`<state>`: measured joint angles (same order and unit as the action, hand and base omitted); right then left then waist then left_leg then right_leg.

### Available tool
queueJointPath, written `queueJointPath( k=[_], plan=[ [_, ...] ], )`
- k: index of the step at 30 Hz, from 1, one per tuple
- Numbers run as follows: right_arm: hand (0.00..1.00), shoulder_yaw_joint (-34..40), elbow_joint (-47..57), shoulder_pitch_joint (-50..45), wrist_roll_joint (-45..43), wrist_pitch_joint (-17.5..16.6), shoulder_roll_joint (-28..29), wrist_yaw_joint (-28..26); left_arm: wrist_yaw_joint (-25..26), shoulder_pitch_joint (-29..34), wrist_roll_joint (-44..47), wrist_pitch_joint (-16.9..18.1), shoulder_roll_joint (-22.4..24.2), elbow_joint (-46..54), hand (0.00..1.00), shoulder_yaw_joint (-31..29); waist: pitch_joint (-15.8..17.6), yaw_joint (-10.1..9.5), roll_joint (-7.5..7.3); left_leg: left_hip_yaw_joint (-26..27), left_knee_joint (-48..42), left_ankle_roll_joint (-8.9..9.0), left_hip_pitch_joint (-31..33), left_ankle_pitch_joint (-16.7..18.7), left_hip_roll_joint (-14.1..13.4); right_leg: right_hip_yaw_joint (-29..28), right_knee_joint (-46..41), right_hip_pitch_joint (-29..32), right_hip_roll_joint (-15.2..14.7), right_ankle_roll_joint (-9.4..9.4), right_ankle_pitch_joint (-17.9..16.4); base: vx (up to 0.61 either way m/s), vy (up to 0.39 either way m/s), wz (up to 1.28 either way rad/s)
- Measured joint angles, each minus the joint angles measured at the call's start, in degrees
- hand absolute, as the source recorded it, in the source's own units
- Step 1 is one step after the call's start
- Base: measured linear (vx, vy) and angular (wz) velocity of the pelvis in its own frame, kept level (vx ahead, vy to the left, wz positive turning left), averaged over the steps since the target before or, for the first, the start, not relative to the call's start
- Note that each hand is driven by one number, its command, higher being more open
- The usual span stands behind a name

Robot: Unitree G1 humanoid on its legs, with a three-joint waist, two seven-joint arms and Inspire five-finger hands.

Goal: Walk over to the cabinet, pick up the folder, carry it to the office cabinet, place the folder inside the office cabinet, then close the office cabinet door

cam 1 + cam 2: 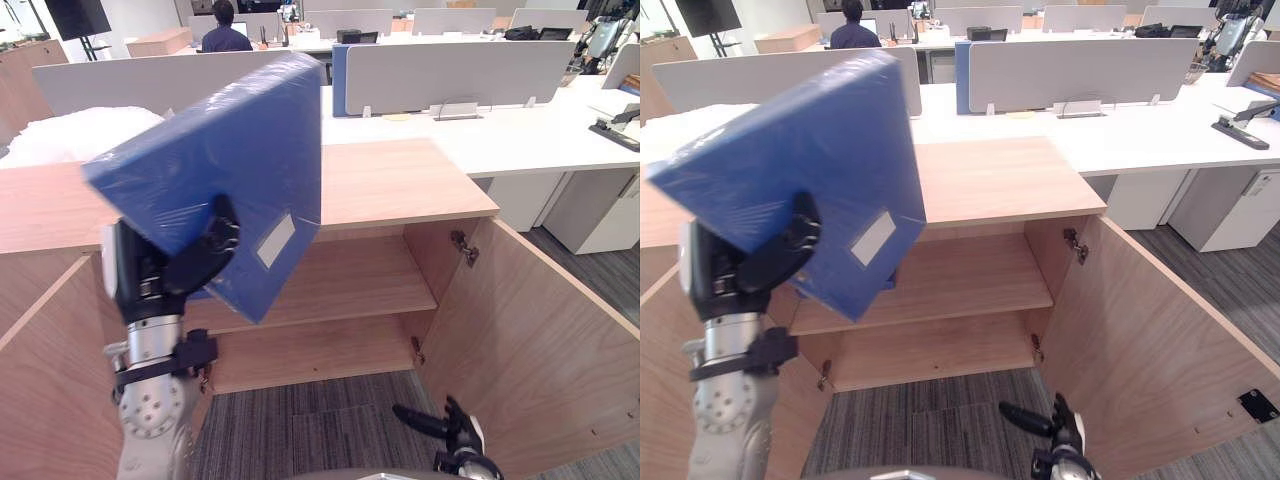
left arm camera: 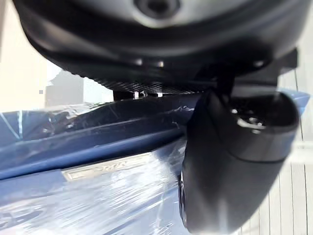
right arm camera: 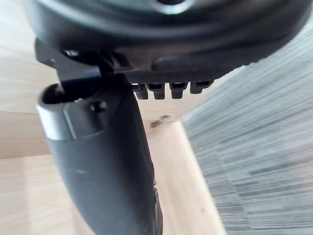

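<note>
The left hand [image 1: 190, 265] grips the blue folder [image 1: 230, 170], thumb [image 2: 234, 161] pressed on its film-wrapped face beside a pale label [image 1: 275, 240], the fingers behind it. The folder is held tilted in the air in front of the cabinet [image 1: 400, 185], its top corner above the cabinet's top and its low corner level with the shelf [image 1: 350, 280], outside the opening. Both of the cabinet's 2 doors stand open: the right door [image 1: 530, 340] swings out towards the camera, and the left door [image 1: 50, 380] does the same at the other side. The right hand [image 1: 450, 425] hangs low over the grey carpet [image 1: 300, 420] in front of the cabinet, just beside the right door, loosely spread and holding nothing. Behind the cabinet stand a white desk [image 1: 520, 135] and grey screens [image 1: 450, 70], and well behind those a person [image 1: 224, 30] sits facing away
</note>
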<state>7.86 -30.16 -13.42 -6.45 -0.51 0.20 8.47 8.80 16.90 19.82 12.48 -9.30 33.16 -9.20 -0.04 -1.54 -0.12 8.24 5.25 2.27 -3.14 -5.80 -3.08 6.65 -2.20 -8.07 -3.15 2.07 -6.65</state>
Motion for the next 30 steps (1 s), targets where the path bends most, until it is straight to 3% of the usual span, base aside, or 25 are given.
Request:
queueJointPath(
  k=[4,11,15,21,30],
  plan=[
    [1.00,-0.68,20.71,-3.29,-0.36,-0.96,3.17,2.42,-4.41,4.09,13.66,0.18,4.61,4.61,0.00,-3.28,0.52,0.02,-0.66,0.08,-0.22,-0.10,0.14,0.01,0.33,-0.13,-0.01,0.19,-0.12,0.14,0.08,0.00,0.000,0.00],
    [1.00,1.55,39.27,2.65,1.96,-3.28,2.91,6.03,-7.82,4.51,15.53,1.15,5.76,5.97,0.00,-3.13,0.78,0.09,-0.69,0.07,-0.24,-0.18,-0.04,0.06,0.54,-0.12,0.01,-0.07,-0.25,0.28,0.16,0.00,0.000,0.00],
    [1.00,4.05,43.41,8.32,1.74,-4.98,1.21,5.68,-10.32,4.03,15.58,1.10,5.69,5.35,0.00,-3.07,0.83,0.20,-0.61,0.07,-0.24,-0.18,-0.26,0.06,0.53,-0.13,-0.07,-0.23,-0.24,0.28,0.16,-0.02,0.001,0.00],
    [1.00,3.84,46.39,18.83,-3.07,-8.21,-7.04,1.57,-14.43,2.60,15.95,0.70,2.59,0.93,0.00,-1.06,0.84,0.25,-0.59,0.10,-0.24,-0.18,-0.71,0.06,0.52,-0.19,-0.30,-0.53,-0.24,0.31,0.15,-0.02,0.002,0.00],
    [1.00,-8.22,40.45,29.97,-28.19,-9.43,-19.80,-12.21,-19.86,1.23,17.84,-0.43,-3.77,-2.16,0.00,5.17,0.80,0.25,-0.53,0.06,-0.24,-0.29,-0.93,-0.03,0.58,-0.12,-0.54,-0.67,-0.25,0.37,0.15,0.00,0.000,0.00]
  ],
)
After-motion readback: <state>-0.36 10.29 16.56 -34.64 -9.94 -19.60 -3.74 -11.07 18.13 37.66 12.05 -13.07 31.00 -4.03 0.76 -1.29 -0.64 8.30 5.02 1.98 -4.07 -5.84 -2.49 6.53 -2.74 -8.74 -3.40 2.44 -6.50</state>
